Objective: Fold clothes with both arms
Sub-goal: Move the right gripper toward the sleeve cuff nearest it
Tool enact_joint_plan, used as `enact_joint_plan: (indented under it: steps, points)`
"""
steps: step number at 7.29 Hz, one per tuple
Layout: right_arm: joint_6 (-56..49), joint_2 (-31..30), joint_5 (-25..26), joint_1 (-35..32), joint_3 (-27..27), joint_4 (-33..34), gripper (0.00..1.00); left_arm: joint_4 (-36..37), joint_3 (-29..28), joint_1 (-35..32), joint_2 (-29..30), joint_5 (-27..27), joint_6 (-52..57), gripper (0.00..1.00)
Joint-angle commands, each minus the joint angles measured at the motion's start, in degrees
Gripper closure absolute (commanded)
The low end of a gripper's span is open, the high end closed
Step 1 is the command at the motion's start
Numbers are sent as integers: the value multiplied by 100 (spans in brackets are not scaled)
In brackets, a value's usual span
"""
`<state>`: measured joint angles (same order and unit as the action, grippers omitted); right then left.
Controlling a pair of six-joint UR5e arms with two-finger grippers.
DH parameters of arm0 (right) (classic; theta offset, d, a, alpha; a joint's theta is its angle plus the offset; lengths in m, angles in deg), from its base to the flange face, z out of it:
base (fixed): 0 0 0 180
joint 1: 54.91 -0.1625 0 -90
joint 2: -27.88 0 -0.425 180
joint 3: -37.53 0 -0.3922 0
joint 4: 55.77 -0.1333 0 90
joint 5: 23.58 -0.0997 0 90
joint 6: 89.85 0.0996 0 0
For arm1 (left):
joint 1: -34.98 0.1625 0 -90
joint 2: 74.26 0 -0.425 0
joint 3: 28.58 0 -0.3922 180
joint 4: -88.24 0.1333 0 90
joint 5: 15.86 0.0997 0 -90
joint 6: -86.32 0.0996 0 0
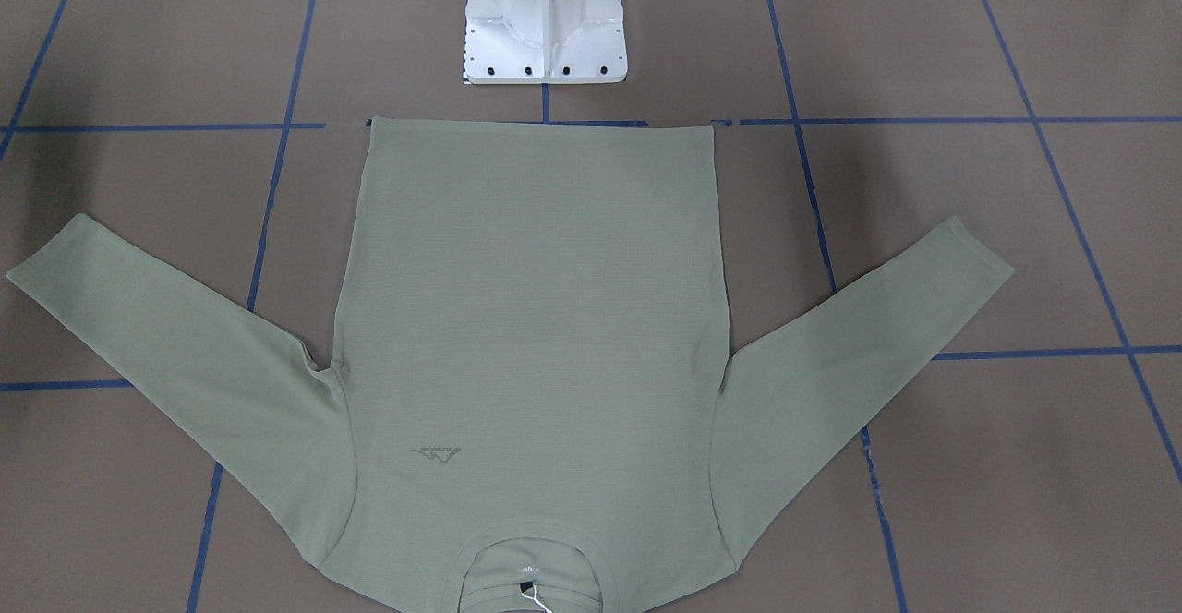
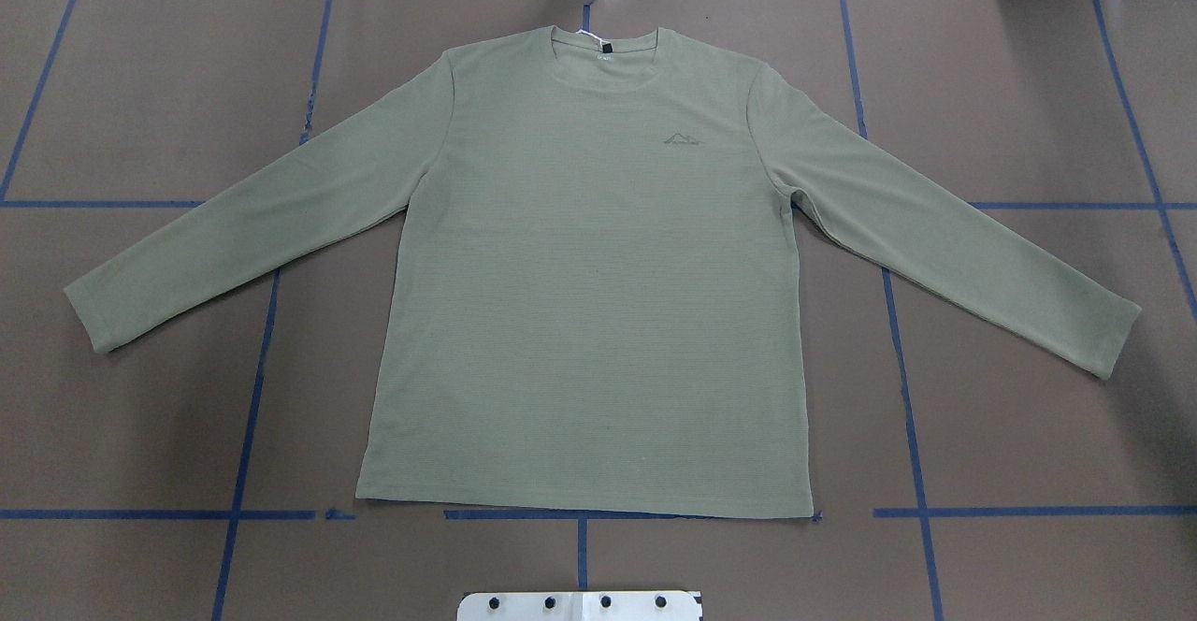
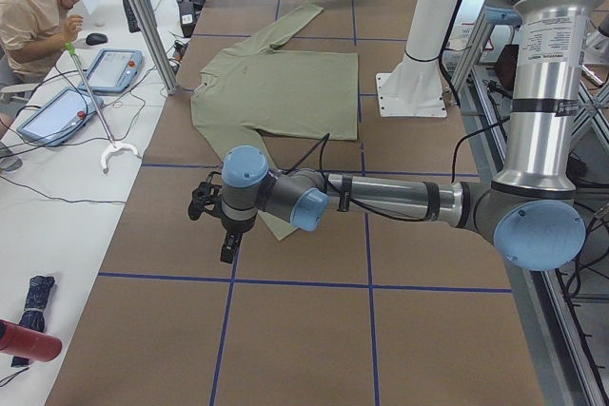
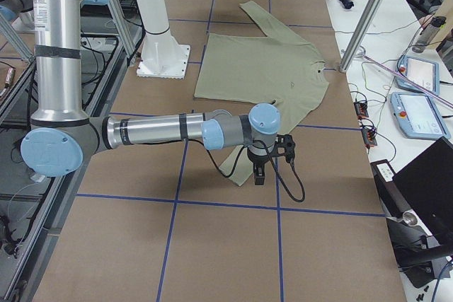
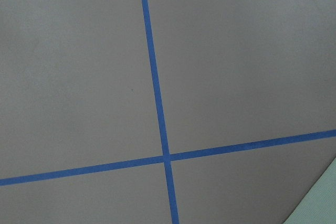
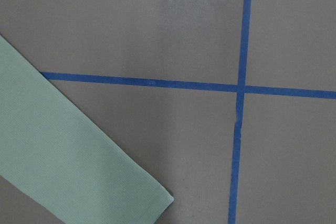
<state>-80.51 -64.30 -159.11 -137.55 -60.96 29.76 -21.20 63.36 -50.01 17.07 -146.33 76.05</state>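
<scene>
One green long-sleeved shirt [image 2: 580, 275] with two sleeves [image 2: 252, 228] and one chest logo [image 2: 683, 139], two robot arms (left arm [image 3: 400, 199], right arm [image 4: 156, 131]), one white pedestal [image 1: 545, 31], one brown table [image 2: 1029, 434], one person [image 3: 29, 11], two tablets [image 3: 112, 68] near that person.

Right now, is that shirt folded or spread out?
Spread out. The shirt lies flat, front up, with both sleeves angled out from the body and no part doubled over.
</scene>
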Motion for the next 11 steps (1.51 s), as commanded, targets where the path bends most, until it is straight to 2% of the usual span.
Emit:
enact_joint_plan:
  steps: [1, 5, 6, 8, 9, 11]
  points:
    - [-2, 7, 0, 108, -4, 0, 0, -42, 17, 26, 8, -14, 8, 0]
    - [86, 7, -79, 109, -13, -36, 0, -77, 52, 123, -36, -57, -28, 0]
    - [51, -11, -79, 126, 153, -36, 0, -69, 105, 132, -27, -423, -62, 0]
    - [77, -11, -88, 196, 355, -612, 0, -217, 123, 167, -10, -672, -45, 0]
    - [156, -20, -70, 370, 461, -885, 0, -558, 123, 219, -18, -769, -62, 0]
    - [1152, -2, 52, 862, 653, -1781, 0, -587, 123, 299, -79, -822, -63, 0]
